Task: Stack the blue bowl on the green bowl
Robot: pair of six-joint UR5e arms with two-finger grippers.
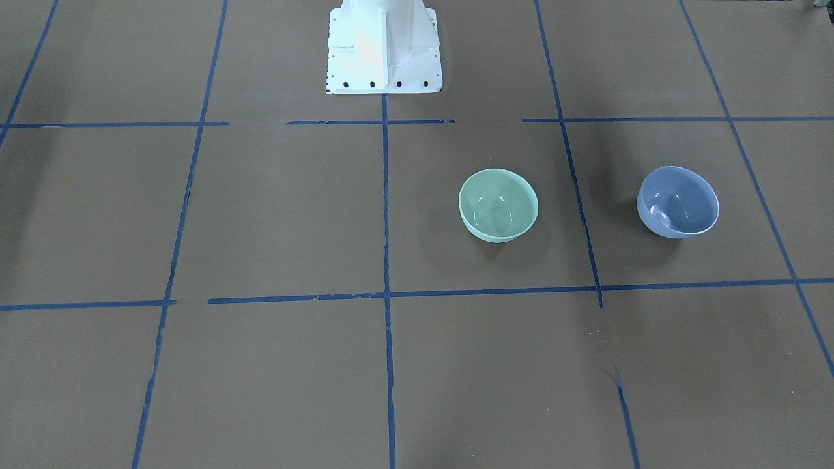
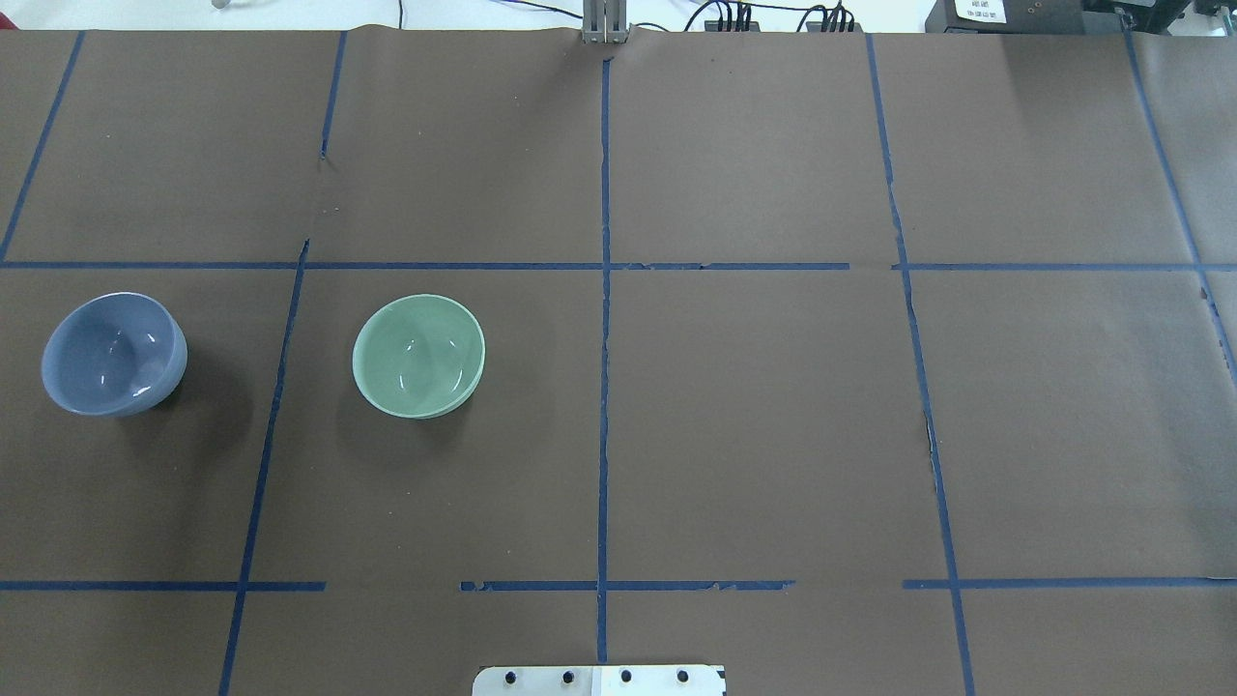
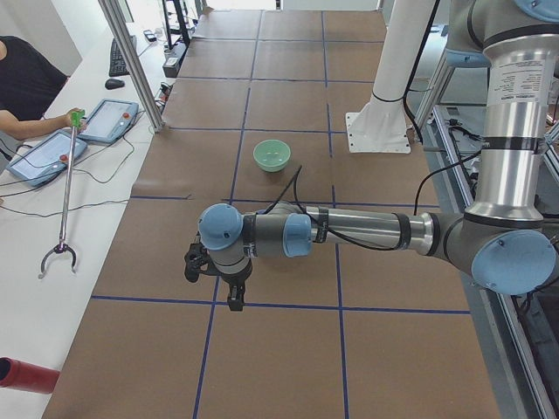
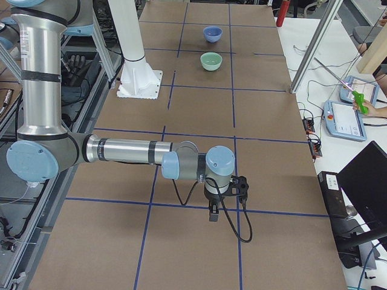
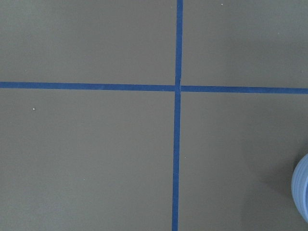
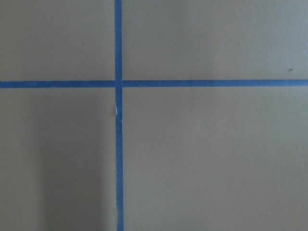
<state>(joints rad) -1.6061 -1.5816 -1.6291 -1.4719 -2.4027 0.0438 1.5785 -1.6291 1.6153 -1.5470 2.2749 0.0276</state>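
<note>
One blue bowl (image 2: 113, 354) is set near the left edge of the table (image 2: 754, 435). It is well apart from one green bowl (image 2: 418, 356) to its right, and a tape line (image 2: 275, 387) is laid between them. Each is kept inside its own taped square. The left gripper (image 3: 212, 284) and right gripper (image 4: 225, 196) are hung over the table's ends, and their opening cannot be told. A label (image 2: 978, 10) at the far right is too small to be read.

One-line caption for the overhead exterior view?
Glossy periwinkle-blue bowl and glossy mint-green bowl sit apart, both empty, on the brown blue-taped table.
</note>
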